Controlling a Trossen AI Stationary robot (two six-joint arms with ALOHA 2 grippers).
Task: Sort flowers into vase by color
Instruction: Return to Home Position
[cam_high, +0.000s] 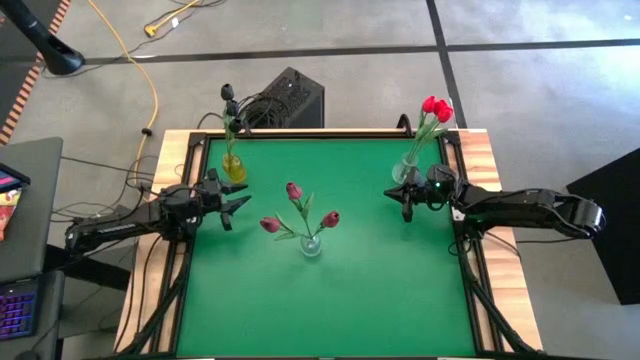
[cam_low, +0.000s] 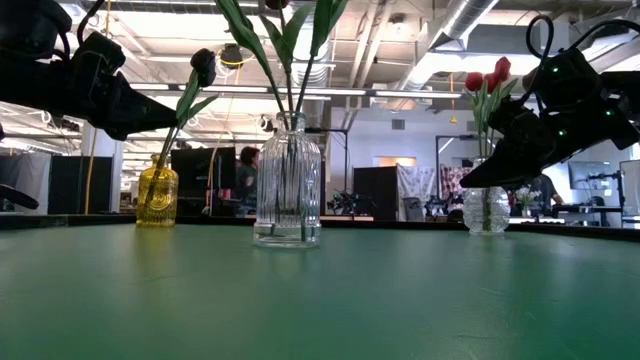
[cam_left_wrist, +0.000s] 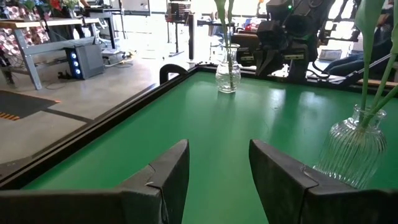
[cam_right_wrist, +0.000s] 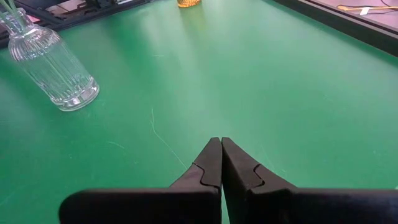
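Observation:
Three vases stand on the green table. A yellow vase (cam_high: 233, 166) (cam_low: 157, 195) holds near-black tulips (cam_high: 228, 95). A ribbed clear vase (cam_high: 311, 243) (cam_low: 288, 180) (cam_right_wrist: 53, 62) in the middle holds three pinkish-crimson tulips (cam_high: 294, 190). A round clear vase (cam_high: 407, 171) (cam_low: 486, 208) (cam_left_wrist: 228, 68) at the far right holds red tulips (cam_high: 436, 108). My left gripper (cam_high: 238, 208) (cam_left_wrist: 217, 168) hovers open, left of the ribbed vase. My right gripper (cam_high: 402, 200) (cam_right_wrist: 221, 149) hovers shut, just near of the red tulips' vase. Both hold nothing.
The table has a raised dark rim (cam_high: 330, 134) and wooden side boards (cam_high: 490, 160). A black box (cam_high: 290, 95) and cables lie on the floor beyond the far edge. Open green surface (cam_high: 330, 310) spreads over the near half. People show far off in the room (cam_low: 247, 165).

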